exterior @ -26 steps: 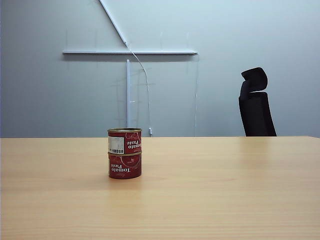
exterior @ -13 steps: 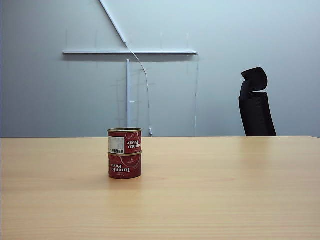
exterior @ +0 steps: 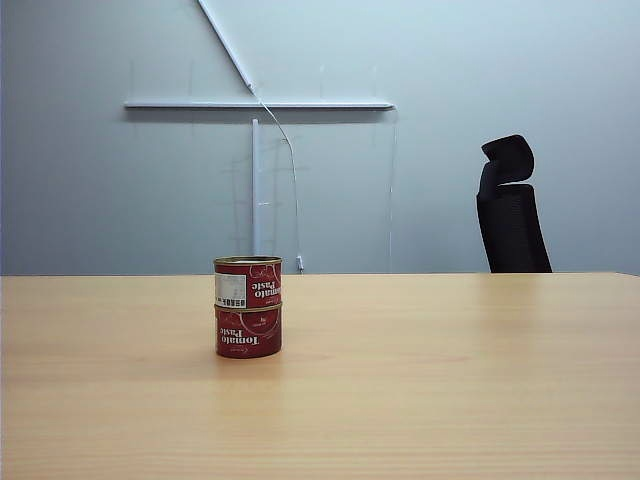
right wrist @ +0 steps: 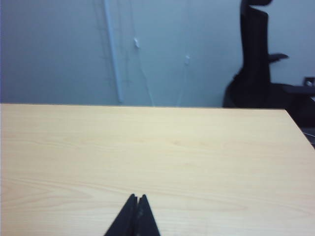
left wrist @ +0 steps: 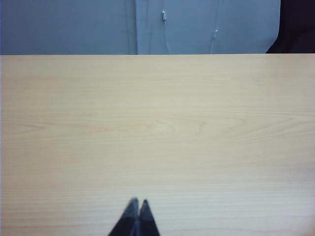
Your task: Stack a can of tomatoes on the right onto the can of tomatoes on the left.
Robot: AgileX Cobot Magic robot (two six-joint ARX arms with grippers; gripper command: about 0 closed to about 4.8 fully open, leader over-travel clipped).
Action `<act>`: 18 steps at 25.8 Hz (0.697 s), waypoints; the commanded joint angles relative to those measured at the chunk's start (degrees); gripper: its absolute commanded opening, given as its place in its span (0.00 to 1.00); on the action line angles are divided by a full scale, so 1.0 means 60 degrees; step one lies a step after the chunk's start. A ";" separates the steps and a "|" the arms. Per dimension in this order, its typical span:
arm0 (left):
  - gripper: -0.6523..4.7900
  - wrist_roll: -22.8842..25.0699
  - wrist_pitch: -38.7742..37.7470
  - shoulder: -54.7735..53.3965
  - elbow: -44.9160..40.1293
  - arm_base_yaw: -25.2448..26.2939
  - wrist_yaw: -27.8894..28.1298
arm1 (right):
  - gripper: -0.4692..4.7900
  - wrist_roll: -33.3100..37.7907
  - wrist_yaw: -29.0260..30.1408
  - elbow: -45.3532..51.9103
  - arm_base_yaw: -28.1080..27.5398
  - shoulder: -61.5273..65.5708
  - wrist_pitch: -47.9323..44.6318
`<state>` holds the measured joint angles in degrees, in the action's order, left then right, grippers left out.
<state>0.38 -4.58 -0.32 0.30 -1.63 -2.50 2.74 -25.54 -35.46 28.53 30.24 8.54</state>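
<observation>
Two tomato cans stand stacked on the bench (exterior: 450, 380), left of centre: upper can (exterior: 248, 281) square on lower can (exterior: 248, 332), rims aligned, so the stack looks complete. Left tool (left wrist: 138, 203) and right tool (right wrist: 137, 197) are both clenched on nothing, above bare bench. Neither arm shows in the exterior view; neither wrist view shows the cans.

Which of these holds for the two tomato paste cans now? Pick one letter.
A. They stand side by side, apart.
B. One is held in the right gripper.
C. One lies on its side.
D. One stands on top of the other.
D: the upper can sits upright on the lower can on the table; the left gripper and right gripper are shut and hold nothing.
</observation>
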 commanded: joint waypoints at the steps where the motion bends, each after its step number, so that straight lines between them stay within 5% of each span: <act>1: 0.11 0.0004 0.0058 -0.0004 0.0036 -0.0018 -0.0015 | 0.09 -0.0208 0.1257 0.0189 -0.1209 -0.0463 -0.0025; 5: 0.11 0.0004 0.0062 -0.0004 0.0036 -0.0015 -0.0022 | 0.09 -0.0211 0.2962 0.1093 -0.3144 -0.1355 -0.0033; 8: 0.11 0.0004 0.0062 -0.0004 0.0036 -0.0015 -0.0018 | 0.09 -0.0208 0.3166 0.1891 -0.3891 -0.2171 -0.0131; 18: 0.11 0.0004 0.0066 -0.0004 0.0036 -0.0018 -0.0025 | 0.09 -0.0120 0.3847 0.4543 -0.4932 -0.5064 -0.0871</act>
<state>0.40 -4.60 -0.32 0.27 -1.63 -2.44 1.89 -2.76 -8.73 -1.13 -0.05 5.67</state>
